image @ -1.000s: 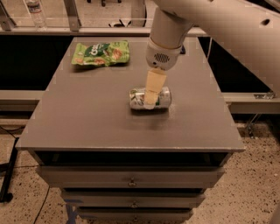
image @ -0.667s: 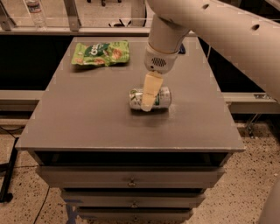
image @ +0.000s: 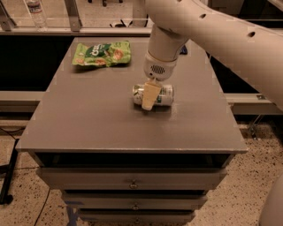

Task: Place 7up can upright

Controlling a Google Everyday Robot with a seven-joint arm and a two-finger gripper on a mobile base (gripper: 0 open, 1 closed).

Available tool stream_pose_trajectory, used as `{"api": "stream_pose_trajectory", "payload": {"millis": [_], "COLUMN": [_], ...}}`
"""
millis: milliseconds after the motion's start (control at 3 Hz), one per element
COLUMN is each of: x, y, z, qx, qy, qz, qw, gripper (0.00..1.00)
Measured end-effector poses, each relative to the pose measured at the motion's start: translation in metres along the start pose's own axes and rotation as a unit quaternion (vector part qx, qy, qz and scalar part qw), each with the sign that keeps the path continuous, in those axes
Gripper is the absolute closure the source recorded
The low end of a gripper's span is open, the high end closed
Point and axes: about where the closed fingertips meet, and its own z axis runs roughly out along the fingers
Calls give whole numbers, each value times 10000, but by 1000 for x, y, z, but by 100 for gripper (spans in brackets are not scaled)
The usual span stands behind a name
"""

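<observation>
The 7up can (image: 164,95) lies on its side near the middle of the grey table (image: 88,123), its long axis running left to right. It has a pale silver body with green markings. My gripper (image: 149,99) hangs from the white arm straight down onto the can. Its cream-coloured tip crosses the front of the can's middle and hides that part. The gripper's round wrist (image: 158,68) is just above and behind the can.
A green snack bag (image: 101,54) lies flat at the table's far left corner. The table is a drawer cabinet with handles on its front (image: 132,183). A dark small object (image: 183,49) sits behind the arm at the far edge. A rail and a bottle (image: 35,11) stand beyond the table.
The gripper has shifted a little left and lower over the can. The can still lies on its side in about the same spot.
</observation>
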Motion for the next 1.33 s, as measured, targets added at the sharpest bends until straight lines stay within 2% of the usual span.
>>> {"api": "stream_pose_trajectory", "payload": {"millis": [667, 1000, 1333], "x": [0, -3, -13], "y": [1, -2, -7], "z": [6, -7, -33], "qx": [-81, 20, 163], "qy": [22, 14, -194], "qz": [8, -48, -236], "qw": [10000, 10000, 9994], "gripper": [86, 100, 100]}}
